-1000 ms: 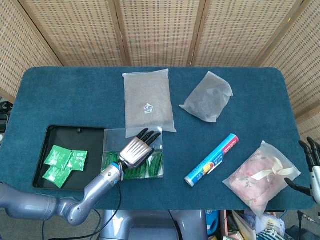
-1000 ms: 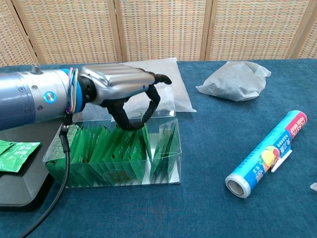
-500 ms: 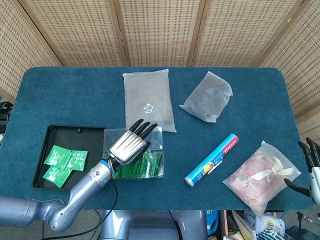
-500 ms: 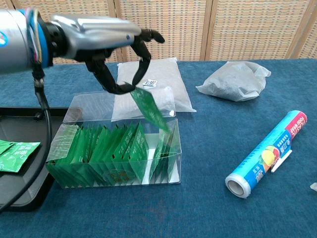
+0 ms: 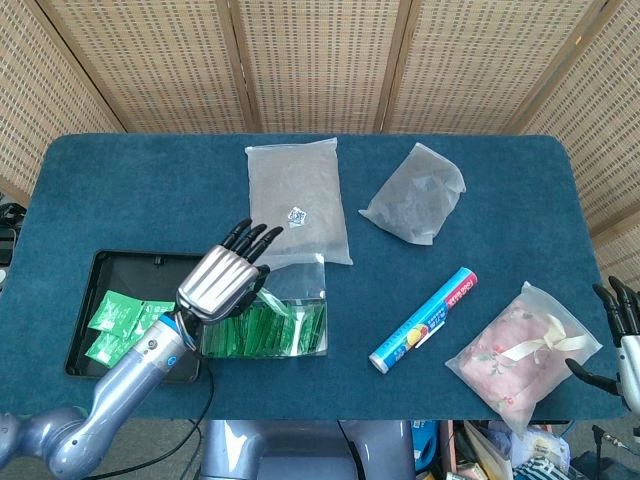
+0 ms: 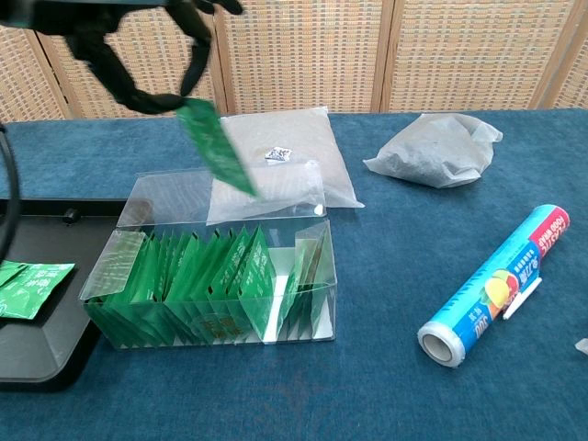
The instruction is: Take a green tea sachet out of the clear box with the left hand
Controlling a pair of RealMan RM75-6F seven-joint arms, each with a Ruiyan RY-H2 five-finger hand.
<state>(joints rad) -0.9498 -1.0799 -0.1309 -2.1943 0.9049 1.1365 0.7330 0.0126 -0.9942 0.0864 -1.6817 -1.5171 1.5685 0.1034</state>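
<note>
The left hand (image 5: 222, 281) pinches a green tea sachet (image 6: 217, 146) by its top corner, the sachet dangling tilted in the air above the clear box (image 6: 213, 280). The box sits on the blue tabletop (image 5: 150, 195) just beside a black tray (image 5: 85, 345). The right hand (image 5: 620, 330) hangs in the air by the tabletop's edge, fingers spread and holding nothing.

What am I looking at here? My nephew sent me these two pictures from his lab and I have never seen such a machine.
It is a two-armed robot at a blue table, steered remotely by a person. One picture looks down from its head, the other looks forward from its chest. Its left hand pinches a green tea sachet lifted clear of the clear box, which holds many more. Beside the box a black tray holds a few sachets. Also there: a flat clear bag, a crumpled bag, a roll of wrap and a pink pouch. Its right hand waits empty at the table's edge.
</note>
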